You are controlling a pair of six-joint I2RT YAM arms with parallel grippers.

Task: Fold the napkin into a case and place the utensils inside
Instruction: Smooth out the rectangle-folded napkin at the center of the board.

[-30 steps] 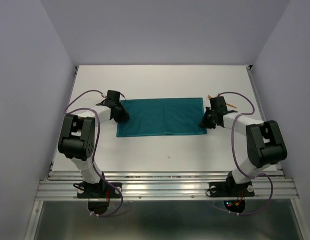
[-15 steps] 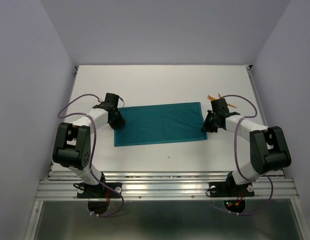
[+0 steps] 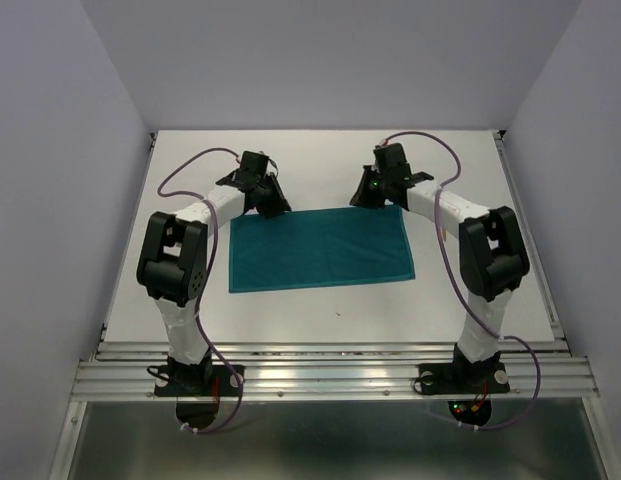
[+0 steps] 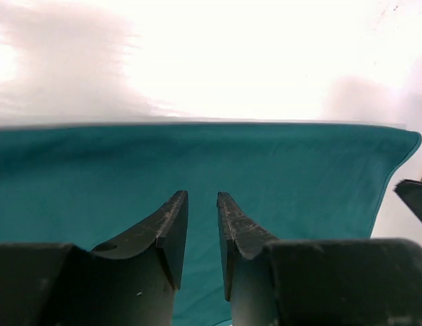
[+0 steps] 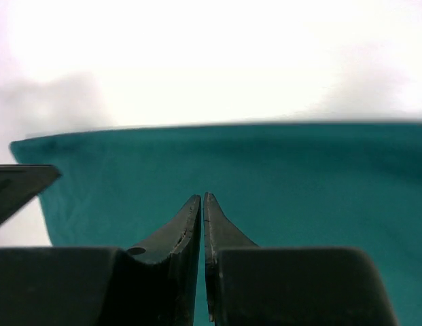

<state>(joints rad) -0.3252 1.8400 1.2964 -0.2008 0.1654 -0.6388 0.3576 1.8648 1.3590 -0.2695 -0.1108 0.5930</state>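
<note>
Teal napkin (image 3: 320, 248) was spread flat on the desk (image 3: 320, 160) beneath both end effectors. The left end effector (image 4: 201, 195) was slightly parted, the right end effector (image 5: 202, 197) clenched, both empty. A skewed fold could be caused by uneven pinches.

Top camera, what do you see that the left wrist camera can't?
Only the top view shows the whole teal cloth napkin as a flat rectangle on the white table, with the left gripper and right gripper at its far edge. Only the left wrist view shows the left gripper's black fingers slightly apart, holding nothing. Both show napkin and left gripper.
</note>
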